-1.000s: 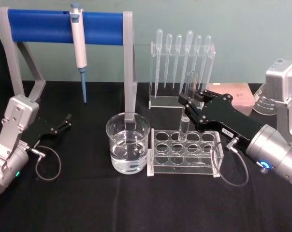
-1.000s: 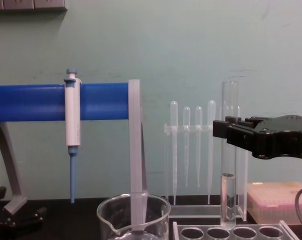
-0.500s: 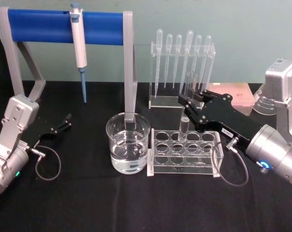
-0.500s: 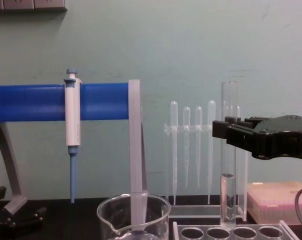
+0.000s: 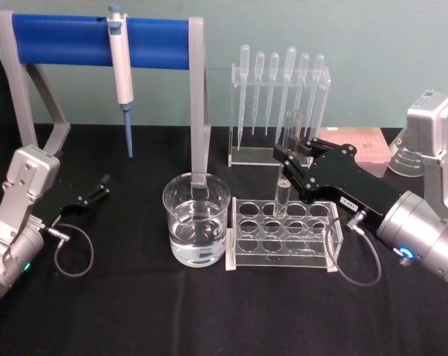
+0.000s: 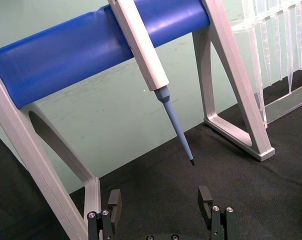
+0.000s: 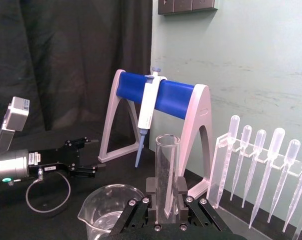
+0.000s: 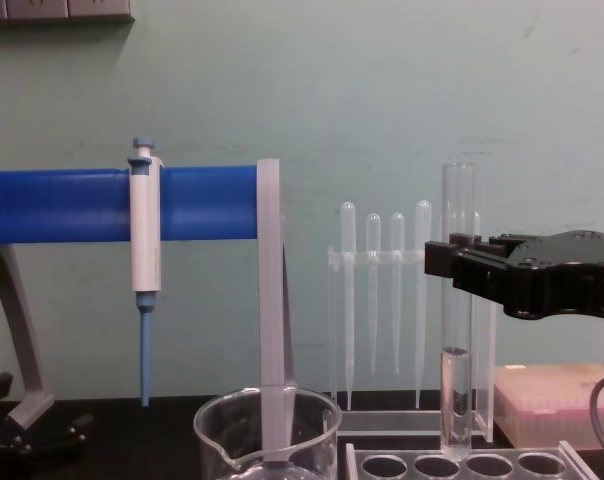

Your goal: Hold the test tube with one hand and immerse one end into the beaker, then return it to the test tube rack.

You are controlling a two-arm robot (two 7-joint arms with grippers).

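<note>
Black cloth covers the counter [image 5: 209,319], and a pale green wall stands behind it. The right claw [image 5: 287,167] is clenched on the test tube [image 8: 458,400], gripping it upright at about mid-height. The open rim rises above the fingers and a short column of clear liquid stands in the rounded lower end. From the chest view, that end hangs just over a hole in the back row of the clear rack [image 5: 313,248], at or barely above its top plate. I cannot tell whether it has entered the hole.

The rack sits near the middle of the counter. Just beside it on the left is the beaker [image 5: 196,219], partly filled with water and apart from the tube. Toward the back edge are a stand of thin pipettes [image 5: 283,81] and a pipettor [image 5: 122,67] hanging from a blue bar. The left claw [image 6: 160,202] rests idle near the left edge, its fingers spread and empty.

As I judge it, the grasp is made and the tube is at the rack rather than the beaker. Nothing shows whether the dip is already done. If it is, only lowering and letting go remain. If not, the carry to the beaker, the dip and the return are all ahead.
</note>
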